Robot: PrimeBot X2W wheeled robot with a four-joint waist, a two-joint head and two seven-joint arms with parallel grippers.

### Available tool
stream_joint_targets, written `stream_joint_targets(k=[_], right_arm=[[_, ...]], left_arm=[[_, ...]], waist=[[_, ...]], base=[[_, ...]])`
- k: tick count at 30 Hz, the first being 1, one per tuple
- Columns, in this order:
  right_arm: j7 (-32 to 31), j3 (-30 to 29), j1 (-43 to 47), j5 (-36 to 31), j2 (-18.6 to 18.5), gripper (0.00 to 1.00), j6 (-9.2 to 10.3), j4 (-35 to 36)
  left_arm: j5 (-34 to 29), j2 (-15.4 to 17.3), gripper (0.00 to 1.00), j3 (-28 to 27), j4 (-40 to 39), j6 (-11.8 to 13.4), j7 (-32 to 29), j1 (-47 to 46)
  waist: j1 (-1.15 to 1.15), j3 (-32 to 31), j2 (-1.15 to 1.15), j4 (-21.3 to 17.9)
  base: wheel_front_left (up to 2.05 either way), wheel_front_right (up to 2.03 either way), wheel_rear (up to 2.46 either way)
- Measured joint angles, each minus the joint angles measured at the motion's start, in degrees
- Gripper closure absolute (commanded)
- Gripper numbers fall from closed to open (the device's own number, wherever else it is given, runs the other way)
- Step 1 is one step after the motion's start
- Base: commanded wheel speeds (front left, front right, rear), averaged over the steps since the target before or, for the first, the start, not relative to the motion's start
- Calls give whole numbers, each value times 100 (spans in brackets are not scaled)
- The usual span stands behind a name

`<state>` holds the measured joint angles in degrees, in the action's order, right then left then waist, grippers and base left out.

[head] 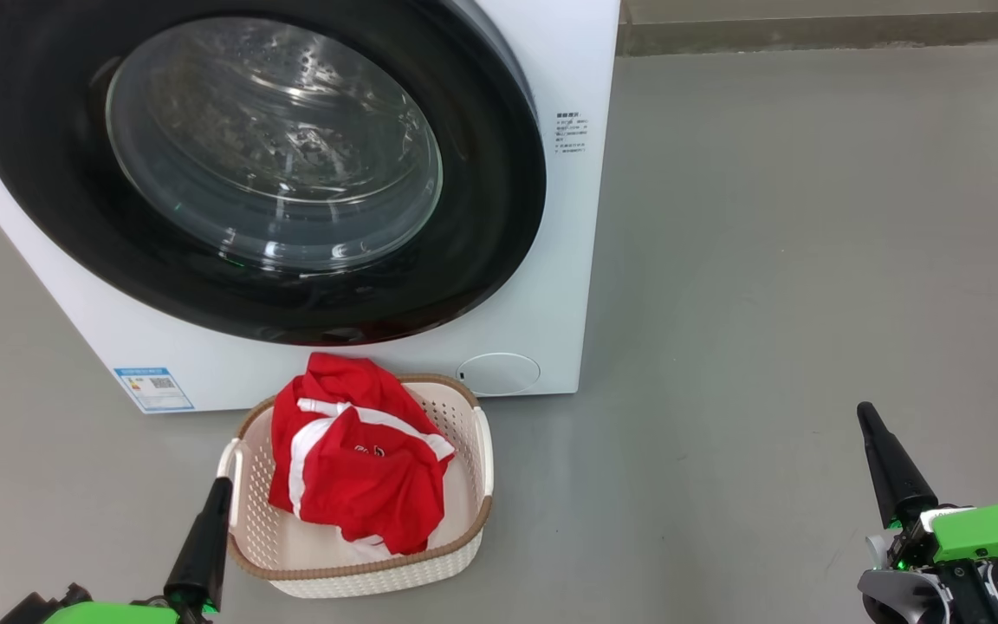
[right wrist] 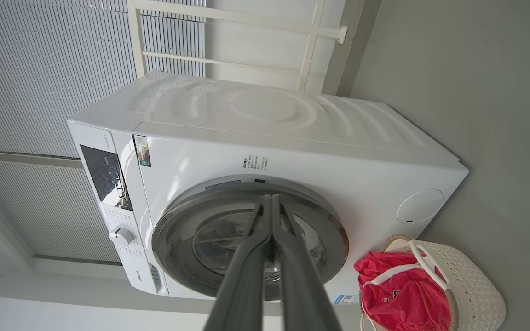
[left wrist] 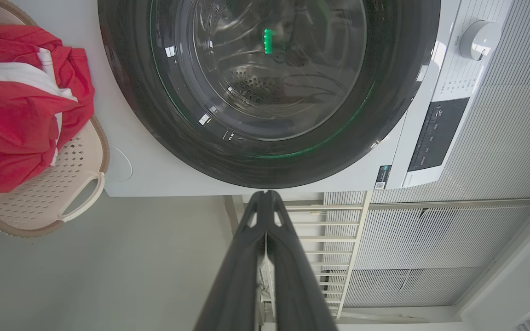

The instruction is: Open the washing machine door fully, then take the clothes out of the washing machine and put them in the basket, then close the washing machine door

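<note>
Head view: washing machine door (head: 482,217) shut flush on the washing machine (head: 564,295). The clothes (head: 352,468) are piled in the basket (head: 483,451) on the floor (head: 767,260), just in front. Left gripper (head: 222,484) is beside the basket's rim and right gripper (head: 865,412) well apart.
Left wrist view: jaws pressed together, holding nothing, aimed at the door.
Right wrist view: jaws pressed together, empty, tips over the door.

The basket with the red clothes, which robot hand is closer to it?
Left. The left gripper sits right beside the basket, at its left handle. The right gripper is far off to its right, above the floor.
</note>
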<state>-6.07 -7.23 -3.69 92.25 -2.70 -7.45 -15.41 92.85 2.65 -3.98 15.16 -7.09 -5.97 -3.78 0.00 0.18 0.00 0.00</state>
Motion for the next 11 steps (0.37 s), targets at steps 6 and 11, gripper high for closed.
stream_joint_targets(k=[6, 11], right_arm=[[0, -1, 0, 0, 1, 100, 0, 0], [0, -2, 0, 0, 1, 100, 0, 0]], left_arm=[[0, -7, 100, -3, 0, 0, 0, 0], [0, -8, 100, -10, 0, 0, -1, 0]], waist=[[0, 0, 0, 0], [0, 0, 0, 0]], base=[[0, 0, 0], [0, 0, 0]])
